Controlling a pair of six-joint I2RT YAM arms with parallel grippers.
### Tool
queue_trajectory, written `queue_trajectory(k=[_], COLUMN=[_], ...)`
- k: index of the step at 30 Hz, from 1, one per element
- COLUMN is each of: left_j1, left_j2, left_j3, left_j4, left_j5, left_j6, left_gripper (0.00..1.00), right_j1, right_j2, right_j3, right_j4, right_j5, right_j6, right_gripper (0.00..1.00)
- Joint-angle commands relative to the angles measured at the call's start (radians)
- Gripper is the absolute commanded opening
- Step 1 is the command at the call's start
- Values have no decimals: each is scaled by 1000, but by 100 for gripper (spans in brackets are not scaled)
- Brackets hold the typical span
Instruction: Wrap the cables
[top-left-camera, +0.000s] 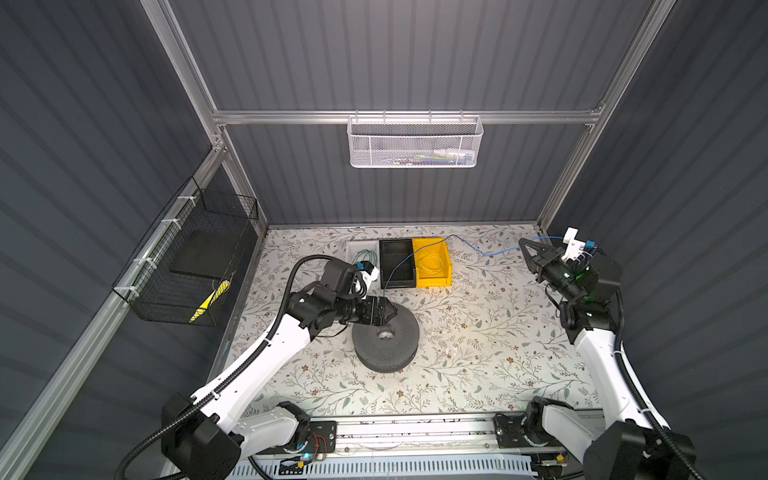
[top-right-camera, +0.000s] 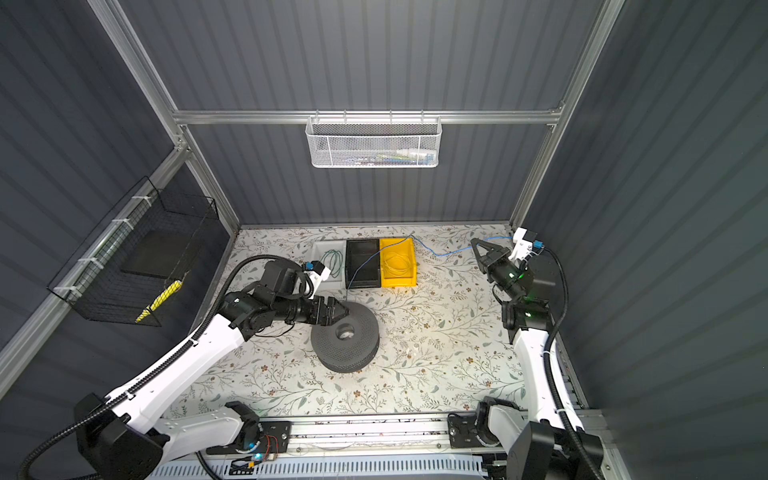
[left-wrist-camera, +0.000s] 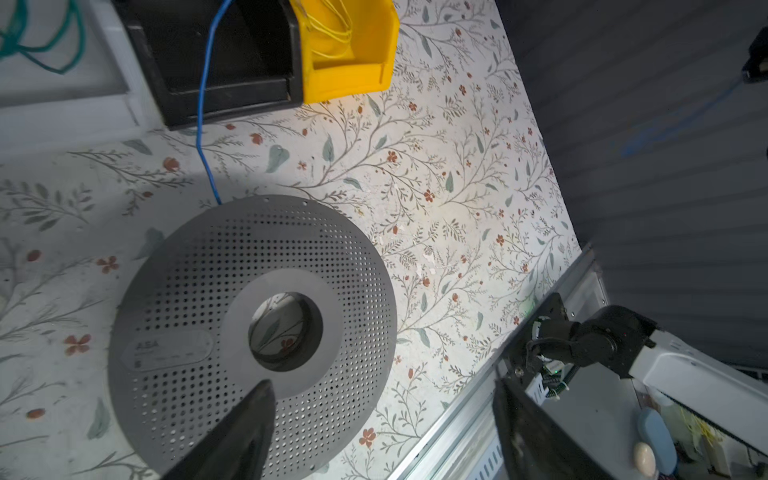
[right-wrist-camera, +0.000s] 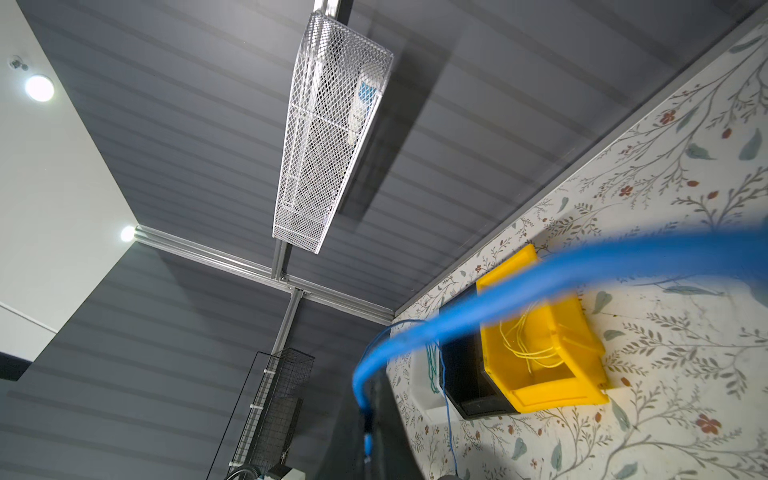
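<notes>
Running as one thin line across the far half of the floral table (top-left-camera: 478, 353), the single bright-blue wire (top-left-camera: 473, 248) starts at the right gripper (top-left-camera: 524, 244), whose jaws are closed on it. The right wrist view shows the wire pinched at the fingertips, with a blurred length arching close past the lens. From there the wire crosses the yellow bin (top-left-camera: 444, 276) and the black bin (top-left-camera: 397, 283), then drops to the far rim of the grey perforated spool (top-left-camera: 386, 345), which lies flat on the table. Whether the wire is fastened there cannot be told.

The one readable marking is "ASA" on the spool's label (left-wrist-camera: 166, 353); the smaller print below it is too fine to read.

The left gripper (top-left-camera: 384, 311) hangs over the spool's far edge with its jaws spread wide, holding nothing.

Three containers stand touching in a row. A white tray (top-left-camera: 351, 249) holds a green wire (top-left-camera: 365, 257), the black bin comes next, and the yellow bin holds a yellow wire (top-left-camera: 430, 262). Two baskets hang on the walls: a white mesh basket (top-left-camera: 413, 143) at the back and a black wire basket (top-left-camera: 187, 266) on the left.
</notes>
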Motion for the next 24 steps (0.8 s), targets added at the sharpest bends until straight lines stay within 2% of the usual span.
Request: queue_trajectory(k=[1,4,9,11,13,17,20,24], left_j1=[0,0,0,0,1,12,41,57], left_j2=[-7,68,225,276,321,386,450,515], left_j3=[-32,-28,32,69,93,123,157,184], left_j4=[37,98,151,131,118,119,111,130], left_j5=[-137,-147,-144,-136,-126,-201,-197,-176], left_j6=[-8,49,146,170,181,176,174,177], left_gripper=[84,81,64,61,61,61,55,54], right_j1=[-6,-7,-6,-7,-6,-6,-7,-7], right_j2=[-15,-21,-28,-36,-44,-49,-44,-41], right_j3=[1,16,33,28,19,5,9,19], right_j4=[27,18,-1,-6,-8,-5,-3,-5], right_j5=[6,4,-12,-13,-11,-9,-13,-21], right_j6=[3,3,3,2,2,3,3,3], right_gripper=[0,0,0,0,0,0,0,0])
